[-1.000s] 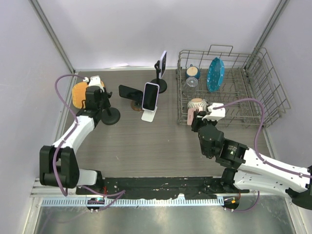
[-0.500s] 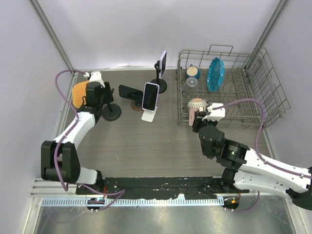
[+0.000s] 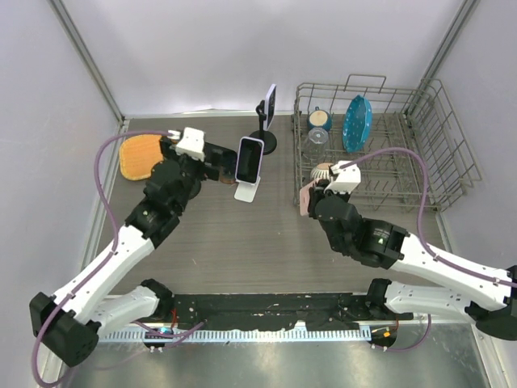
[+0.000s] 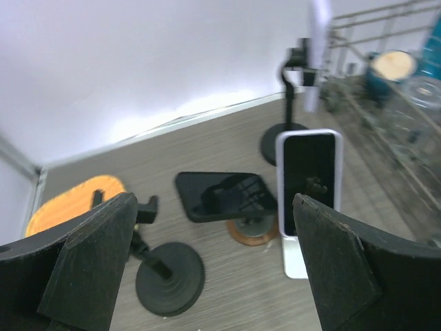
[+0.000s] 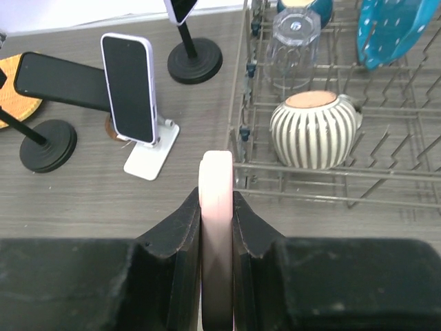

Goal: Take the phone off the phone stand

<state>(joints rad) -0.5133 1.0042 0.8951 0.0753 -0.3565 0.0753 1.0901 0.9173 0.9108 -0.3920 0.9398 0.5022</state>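
Grey wood-grain table (image 3: 242, 234) carries a wire rack (image 3: 420, 162) ahead and right of the right gripper (image 5: 217, 207). That gripper is clamped narrow on the pink phone (image 5: 216, 169), held edge-on, well apart from the empty black stand (image 5: 47, 146) ahead to its left. The left gripper (image 4: 213, 207) gapes wide, holding nothing. The black stand sits near its left finger (image 4: 89, 269), with a black phone (image 4: 224, 196) and a white-cased phone (image 4: 309, 183) ahead.

— Tight at the back: dark phone (image 4: 224, 196) just left of the white-cased phone (image 4: 309, 181), black round-base stand (image 4: 169, 277) nearer.
— And right?
— Dish rack (image 3: 396, 174) wall close by. Front tabletop (image 3: 242, 234) lies open.
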